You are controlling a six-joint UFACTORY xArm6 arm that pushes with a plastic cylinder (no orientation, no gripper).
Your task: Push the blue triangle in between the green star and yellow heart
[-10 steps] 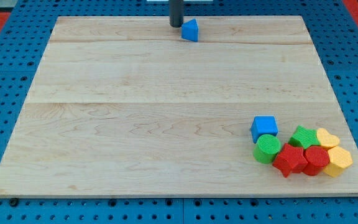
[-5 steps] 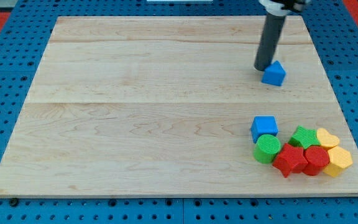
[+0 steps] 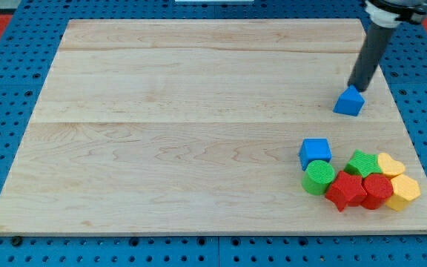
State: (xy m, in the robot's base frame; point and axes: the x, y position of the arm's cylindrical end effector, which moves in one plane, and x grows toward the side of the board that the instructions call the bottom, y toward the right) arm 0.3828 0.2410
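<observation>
The blue triangle [image 3: 349, 101] lies on the wooden board [image 3: 199, 119] at the view's right, above the cluster of blocks. My tip [image 3: 358, 87] touches its upper right side. The green star [image 3: 362, 163] sits in the cluster at the view's lower right, with the yellow heart [image 3: 389, 164] right beside it on its right. The two touch or nearly touch.
A blue cube [image 3: 315, 153] stands at the cluster's upper left. Below it are a green cylinder [image 3: 319, 178], a red star [image 3: 345, 190], a red block [image 3: 377, 190] and a yellow block [image 3: 403, 192], close to the board's right and bottom edges.
My tip has pushed the blue triangle from the board's top middle to the right and downward, toward the cluster. The cluster has not moved.
</observation>
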